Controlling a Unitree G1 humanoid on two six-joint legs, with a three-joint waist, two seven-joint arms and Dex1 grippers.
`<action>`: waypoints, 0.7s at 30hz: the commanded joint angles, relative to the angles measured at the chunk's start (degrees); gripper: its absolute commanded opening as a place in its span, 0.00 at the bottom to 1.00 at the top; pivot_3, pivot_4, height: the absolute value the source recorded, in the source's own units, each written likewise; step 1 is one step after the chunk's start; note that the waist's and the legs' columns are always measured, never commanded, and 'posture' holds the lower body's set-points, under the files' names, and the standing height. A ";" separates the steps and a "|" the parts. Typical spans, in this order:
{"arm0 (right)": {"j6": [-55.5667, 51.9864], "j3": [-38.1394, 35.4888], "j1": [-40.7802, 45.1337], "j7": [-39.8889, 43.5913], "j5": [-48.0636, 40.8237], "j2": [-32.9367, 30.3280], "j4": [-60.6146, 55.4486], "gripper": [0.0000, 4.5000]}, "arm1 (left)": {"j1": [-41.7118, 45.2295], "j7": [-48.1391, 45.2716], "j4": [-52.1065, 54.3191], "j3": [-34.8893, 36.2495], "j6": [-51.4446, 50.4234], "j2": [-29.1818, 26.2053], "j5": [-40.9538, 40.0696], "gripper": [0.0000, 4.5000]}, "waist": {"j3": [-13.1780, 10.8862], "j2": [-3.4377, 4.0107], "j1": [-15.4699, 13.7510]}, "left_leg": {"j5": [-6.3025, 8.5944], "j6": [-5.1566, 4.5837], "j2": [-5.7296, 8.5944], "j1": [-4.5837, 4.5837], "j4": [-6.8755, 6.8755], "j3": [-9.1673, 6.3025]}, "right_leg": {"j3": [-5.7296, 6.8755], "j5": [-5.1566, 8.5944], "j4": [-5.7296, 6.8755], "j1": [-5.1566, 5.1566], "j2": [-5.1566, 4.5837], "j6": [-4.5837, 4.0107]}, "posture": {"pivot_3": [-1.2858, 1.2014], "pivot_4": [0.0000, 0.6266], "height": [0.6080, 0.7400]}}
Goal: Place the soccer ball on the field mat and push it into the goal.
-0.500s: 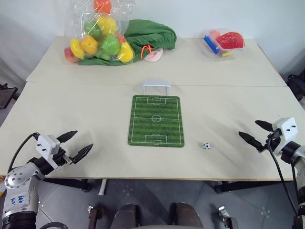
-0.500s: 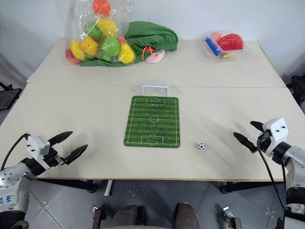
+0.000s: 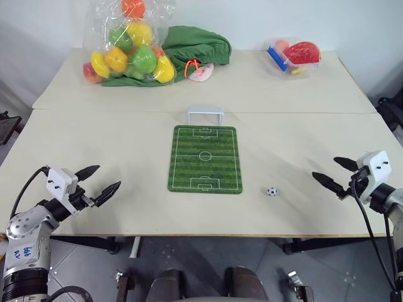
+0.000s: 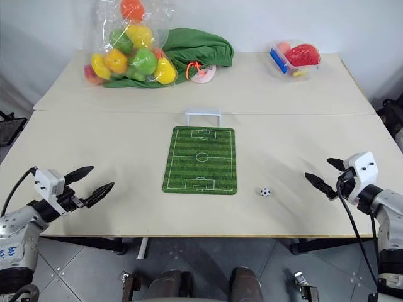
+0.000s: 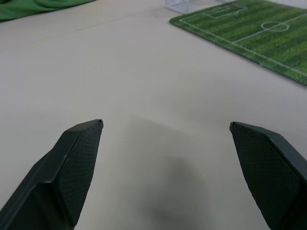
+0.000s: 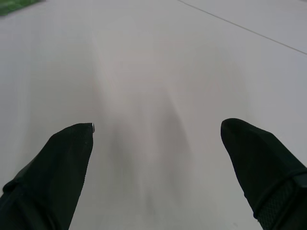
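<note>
The tiny black-and-white soccer ball point(image 3: 271, 191) lies on the bare table just right of the field mat's near right corner. The green striped field mat point(image 3: 206, 158) lies flat at the table's middle, and the small white goal point(image 3: 206, 116) stands at its far end. My left gripper point(image 3: 104, 178) hovers open over the table's near left edge, far from the mat. Open too, my right gripper point(image 3: 327, 172) hangs at the near right, a short way right of the ball, with nothing between its fingers.
A clear bag of coloured plastic food point(image 3: 129, 47) and a dark green cloth point(image 3: 198, 45) sit at the back left. A box of toy food point(image 3: 296, 55) lies at the back right. A seam point(image 3: 283, 113) crosses the table behind the goal.
Both grippers have shifted only slightly, the right one a little toward the ball. The ball, mat and goal have not moved.
</note>
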State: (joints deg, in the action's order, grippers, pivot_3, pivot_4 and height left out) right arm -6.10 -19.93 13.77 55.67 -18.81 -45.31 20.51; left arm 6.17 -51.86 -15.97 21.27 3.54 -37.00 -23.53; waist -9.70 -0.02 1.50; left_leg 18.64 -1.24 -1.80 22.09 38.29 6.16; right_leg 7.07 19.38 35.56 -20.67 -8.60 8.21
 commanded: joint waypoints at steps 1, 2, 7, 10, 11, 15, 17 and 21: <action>-5.81 2.06 -0.79 3.33 -2.80 -3.05 -10.65 0.99 | 1.13 -3.53 4.74 -1.88 -0.72 0.27 -2.54 1.00 | 0.00 0.00 -0.05 | 0.00 0.00 0.00 0.00 -0.01 -0.01 | 0.00 0.00 0.00 0.00 0.00 0.00 | 0.52 0.24 1.00; -6.87 2.85 -0.89 4.18 -3.00 -3.52 -12.43 0.99 | 1.41 -4.10 5.37 -2.38 -0.93 0.47 -2.81 1.00 | 0.00 0.00 -0.09 | 0.00 0.00 0.00 0.01 -0.01 -0.01 | 0.00 0.00 0.00 -0.01 0.00 0.00 | 0.52 0.24 1.00; -8.55 9.90 -0.82 12.45 -2.42 -7.24 -20.12 0.99 | 3.27 -10.01 7.60 -6.47 -1.57 -0.10 -3.30 1.00 | 0.00 0.00 -0.24 | 0.00 0.00 0.01 0.01 0.02 -0.03 | 0.02 0.00 0.01 0.00 0.01 0.00 | 0.52 0.24 1.00; -7.40 13.06 -0.22 16.23 -1.88 -8.42 -20.78 0.99 | 3.54 -12.41 8.53 -7.51 -2.54 -0.41 -3.85 1.00 | -0.03 -0.05 -0.25 | 0.01 -0.01 0.02 0.02 0.02 -0.04 | 0.05 0.00 0.00 0.00 0.01 0.00 | 0.52 0.24 1.00; -7.25 13.73 0.16 16.92 -1.80 -8.48 -20.62 0.99 | 3.64 -12.78 8.61 -7.70 -2.87 -0.48 -3.87 1.00 | -0.03 -0.05 -0.25 | 0.01 -0.01 0.03 0.02 0.02 -0.04 | 0.05 0.00 0.00 0.00 0.01 0.00 | 0.52 0.24 1.00; -4.76 19.03 4.16 19.24 0.91 -6.48 -15.91 0.99 | 4.56 -14.10 7.29 -8.93 -1.93 -0.54 -2.47 1.00 | -0.04 -0.07 -0.10 | 0.00 -0.01 0.03 0.03 0.11 -0.01 | 0.05 0.00 0.01 0.00 0.02 0.00 | 0.52 0.24 1.00; -2.68 20.89 6.09 19.24 2.52 -5.09 -12.61 0.99 | 4.74 -13.91 7.29 -8.98 -1.87 -0.25 -2.48 1.00 | -0.05 -0.08 -0.08 | 0.00 -0.01 0.01 0.03 0.18 -0.02 | 0.05 0.00 0.04 0.01 0.03 0.00 | 0.52 0.24 1.00; 0.77 23.42 9.11 19.41 5.25 -2.49 -5.80 0.99 | 3.89 -13.46 8.10 -8.76 -1.75 0.10 -2.60 1.00 | -0.05 -0.08 -0.03 | 0.00 -0.01 0.01 0.05 0.20 -0.05 | 0.07 0.00 0.07 0.00 0.03 0.00 | 0.52 0.24 1.00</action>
State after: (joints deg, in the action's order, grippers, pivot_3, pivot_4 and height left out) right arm -7.17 3.69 22.21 74.55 -14.31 -47.78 13.12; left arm 10.67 -65.58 -9.50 11.87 1.17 -36.80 -25.88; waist -9.75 -0.10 1.47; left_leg 18.64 -1.24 -1.80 22.15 38.50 6.10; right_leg 7.14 19.38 35.64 -20.68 -8.57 8.21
